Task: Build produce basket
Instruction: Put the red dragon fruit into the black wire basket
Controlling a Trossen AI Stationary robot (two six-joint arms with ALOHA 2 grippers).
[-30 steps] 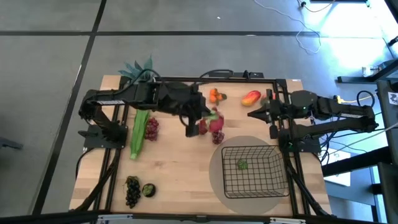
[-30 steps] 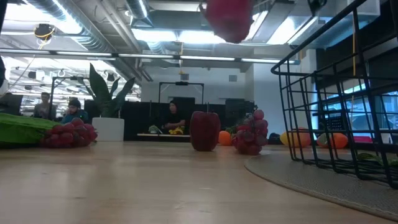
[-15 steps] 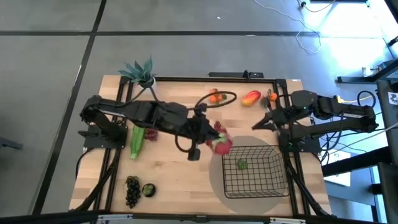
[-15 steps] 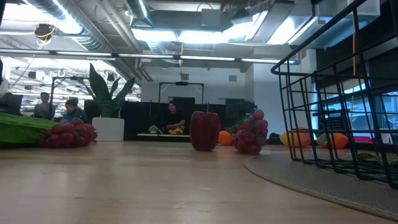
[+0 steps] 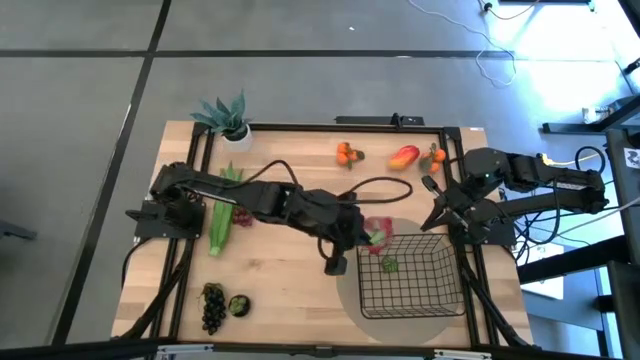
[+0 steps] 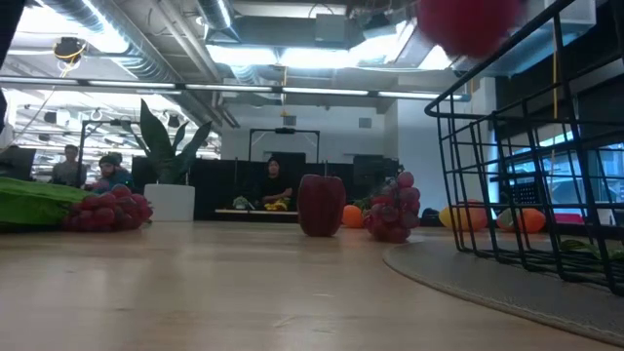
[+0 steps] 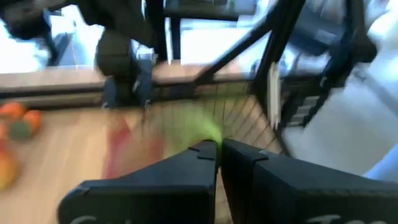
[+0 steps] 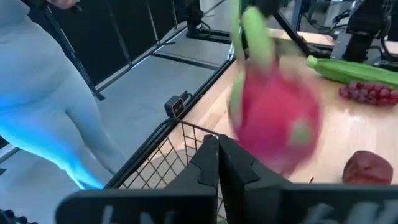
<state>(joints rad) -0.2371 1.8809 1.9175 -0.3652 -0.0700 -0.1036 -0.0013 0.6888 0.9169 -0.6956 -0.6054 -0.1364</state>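
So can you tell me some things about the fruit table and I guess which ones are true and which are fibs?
1. The left gripper holds the pink dragon fruit over the black basket's edge. True.
2. The basket is completely empty. False: a small green thing already lies inside it.
3. The dark grapes sit in the basket. False: they lie on the table's near left corner.
4. The mango lies at the table's far side, near the tangerines. True.
5. The right gripper is carrying the long green vegetable. False: it is shut on nothing, and the vegetable lies on the table's left side.
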